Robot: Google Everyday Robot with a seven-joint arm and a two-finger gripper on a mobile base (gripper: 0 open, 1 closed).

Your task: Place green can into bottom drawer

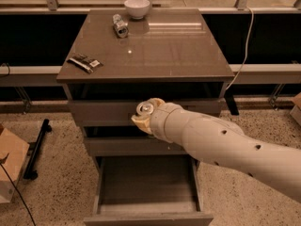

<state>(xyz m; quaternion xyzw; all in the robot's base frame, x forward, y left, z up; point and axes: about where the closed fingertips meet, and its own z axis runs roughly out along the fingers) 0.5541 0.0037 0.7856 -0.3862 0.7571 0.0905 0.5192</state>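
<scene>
Gripper (145,119) is up in front of the cabinet, level with the top drawer front (99,113) and roughly in the middle of it. It's clamped on the green can (144,109). All you really get of the can is its round silver top poking up between the cream-coloured fingers (139,122); the body is pretty much hidden by the gripper, so I can't make out the green part from here. The can is upright-ish and in the air, not resting on anything.

The big white arm (221,142) comes in from the lower right and crosses over the middle drawer (127,146), which is shut.

The bottom drawer (146,219) is pulled right out, directly below the gripper and can, with a clear gap between them. So the can isn't in it.

Up on the brown cabinet top (169,46): a white bowl (137,7) at the back edge, a small silver can (120,26) lying on its side just in front of it, and a dark snack packet (84,62) near the front left corner. All of that is well away from the gripper.

On the floor to the left there's a cardboard box (9,166) and a black stand thing (36,149). A white cable (244,46) hangs down on the right side.
</scene>
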